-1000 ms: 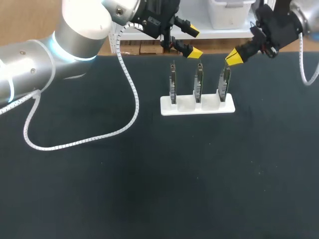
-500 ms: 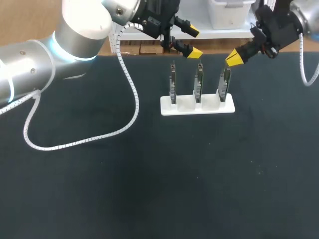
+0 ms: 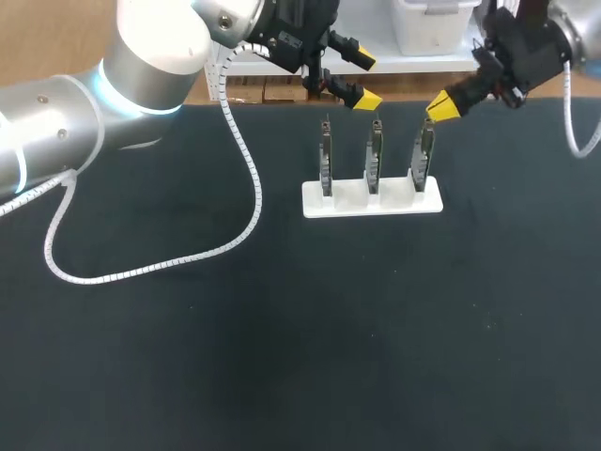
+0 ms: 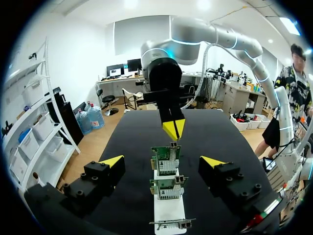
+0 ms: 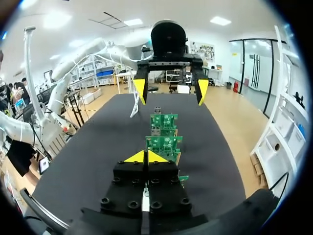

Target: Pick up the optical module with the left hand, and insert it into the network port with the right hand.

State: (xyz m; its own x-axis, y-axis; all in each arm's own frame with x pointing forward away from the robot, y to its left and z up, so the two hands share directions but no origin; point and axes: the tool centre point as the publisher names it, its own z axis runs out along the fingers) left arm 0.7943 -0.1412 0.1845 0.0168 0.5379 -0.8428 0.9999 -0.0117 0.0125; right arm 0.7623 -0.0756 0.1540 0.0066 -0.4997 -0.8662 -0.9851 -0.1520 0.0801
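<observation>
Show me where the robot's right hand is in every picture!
Head view: right hand at the upper right, over the end board.
Left wrist view: the hand is ahead, beyond the board row's far end.
Right wrist view: the hand, tips together, faces the row.
Shared landmark: three green boards in a white holder.

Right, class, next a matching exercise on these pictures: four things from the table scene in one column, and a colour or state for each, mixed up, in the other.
Things:
1. left gripper
2. right gripper
3. white holder
4. table

States:
A. black surface
B. shut, yellow tips together
C. open, yellow tips wide apart
D. carries three upright green boards

Pairs: 1-C, 2-B, 3-D, 4-A
</observation>
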